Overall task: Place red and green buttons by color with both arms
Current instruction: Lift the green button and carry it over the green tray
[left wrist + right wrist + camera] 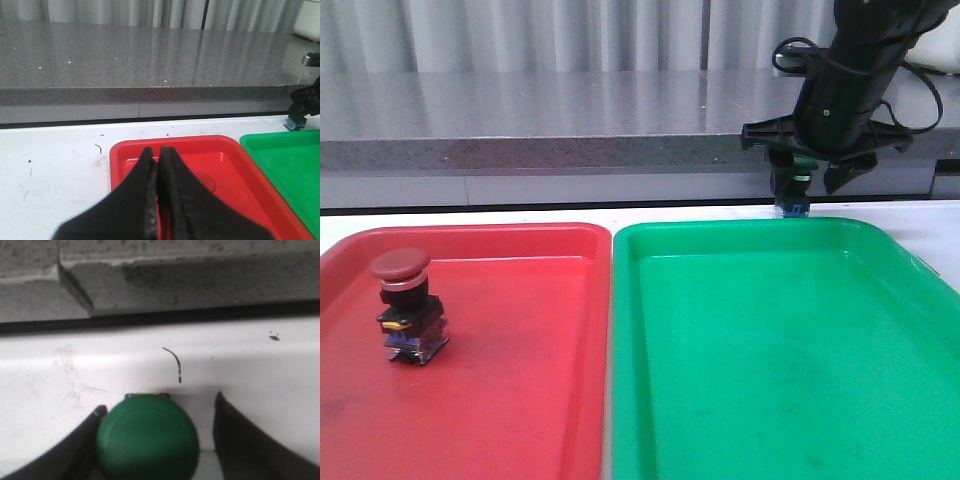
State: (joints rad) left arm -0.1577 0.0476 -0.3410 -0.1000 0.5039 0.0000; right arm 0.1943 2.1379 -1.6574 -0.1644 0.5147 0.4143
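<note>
- Front view: red button (408, 306) stands upright inside the red tray (520, 400), toward 9 o'clock of the tray floor, so that half looks done. Right gripper (808, 178) hangs just behind the far rim of the green tray (770, 380), at about 12 o'clock of that tray, with a blue-based part (792, 208) below it; I read that as the green button's base, resting on the white table (680, 214), not in the tray.
- Left wrist view: left gripper (159, 195) has its fingers pressed together with nothing between them, parked over the red tray (120, 155). It's out of the way; no need to move it.
- Right wrist view: green button (148, 438) cap sits between the 2 fingers, touching or nearly touching 1 finger (85, 445), with a clear gap to the other (235, 440). Jaws are spread, not clamping yet.
- Advice: centre on the cap before closing, or it may tip. Grip low on the collar if reachable, lift clear of the rim, then set it down toward 6 o'clock, well inside the green tray.
</note>
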